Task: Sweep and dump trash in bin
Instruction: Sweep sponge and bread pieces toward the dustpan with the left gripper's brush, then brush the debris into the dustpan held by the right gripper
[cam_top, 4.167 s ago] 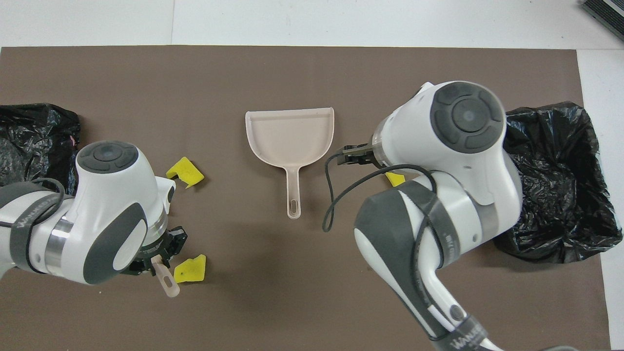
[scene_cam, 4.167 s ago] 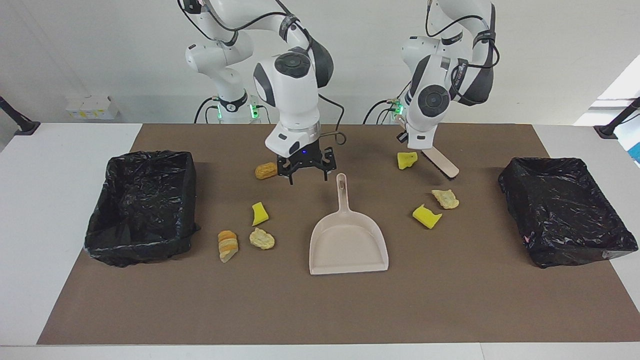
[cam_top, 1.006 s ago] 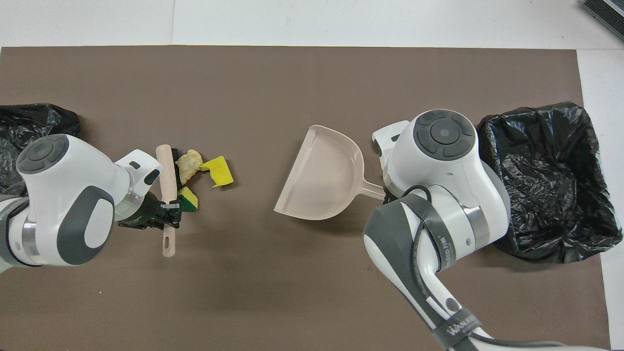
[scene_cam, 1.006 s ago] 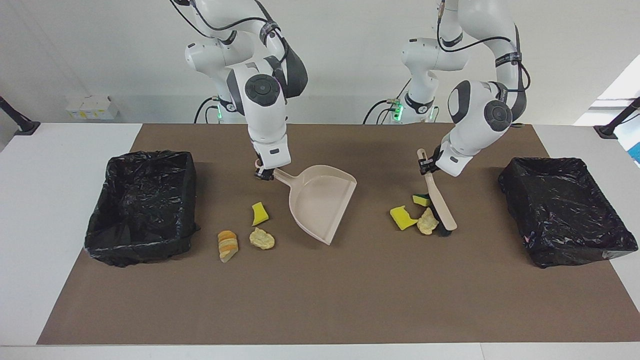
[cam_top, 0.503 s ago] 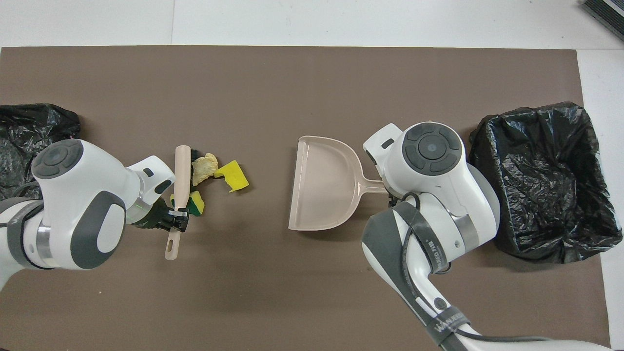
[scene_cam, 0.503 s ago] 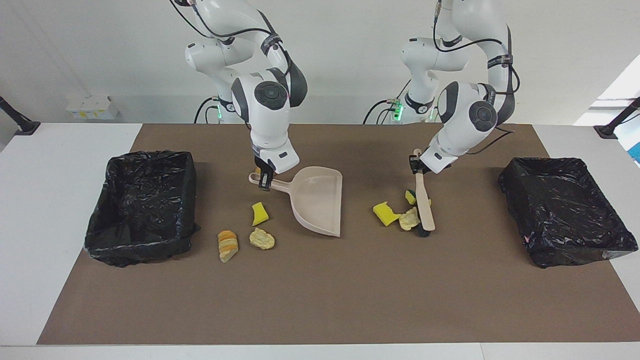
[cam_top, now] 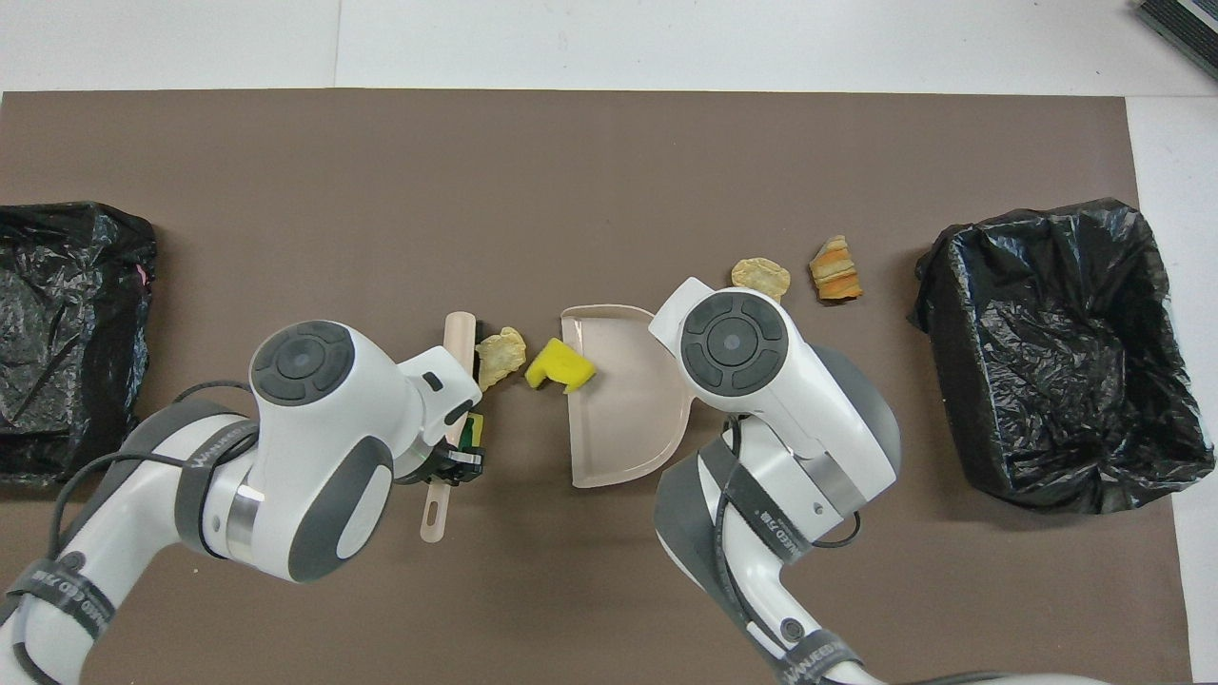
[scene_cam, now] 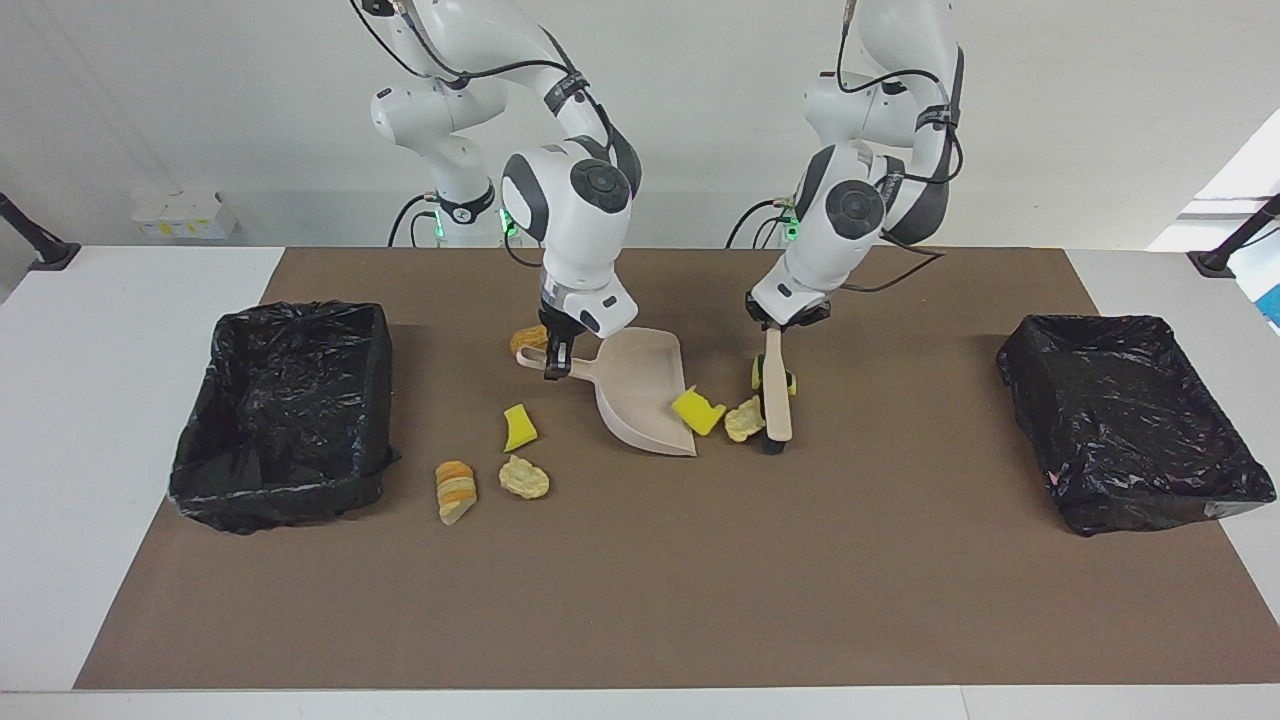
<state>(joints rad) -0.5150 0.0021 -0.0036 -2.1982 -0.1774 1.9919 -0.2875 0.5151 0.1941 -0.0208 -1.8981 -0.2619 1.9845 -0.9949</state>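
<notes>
Beige plastic marks both tools at the middle of the counter (scene_cam: 150, 300): the dustpan (scene_cam: 645, 405), tipped on its lip, has its handle clamped in the right gripper (scene_cam: 553, 362), and the brush (scene_cam: 774, 400) has its handle clamped in the left gripper (scene_cam: 773, 328). Over the last second the left arm has driven the brush toward the dustpan while the right arm swung the pan's mouth round to meet it, so the gap between them has nearly closed. One yellow sponge chunk (scene_cam: 697, 410) now sits at the dustpan's lip, partly on it; a tan pastry scrap (scene_cam: 743, 420) lies between that chunk and the brush, and a green-backed sponge piece (scene_cam: 758, 377) is against the brush handle. This cluster looks about one short push from being in the pan. Four more scraps wait toward the right arm's end from the dustpan: a golden roll (scene_cam: 527, 340) by its handle, a yellow chunk (scene_cam: 518, 428), a pale pastry piece (scene_cam: 524, 478) and a striped bread piece (scene_cam: 455, 491), near the black-lined bin (scene_cam: 285, 410).
</notes>
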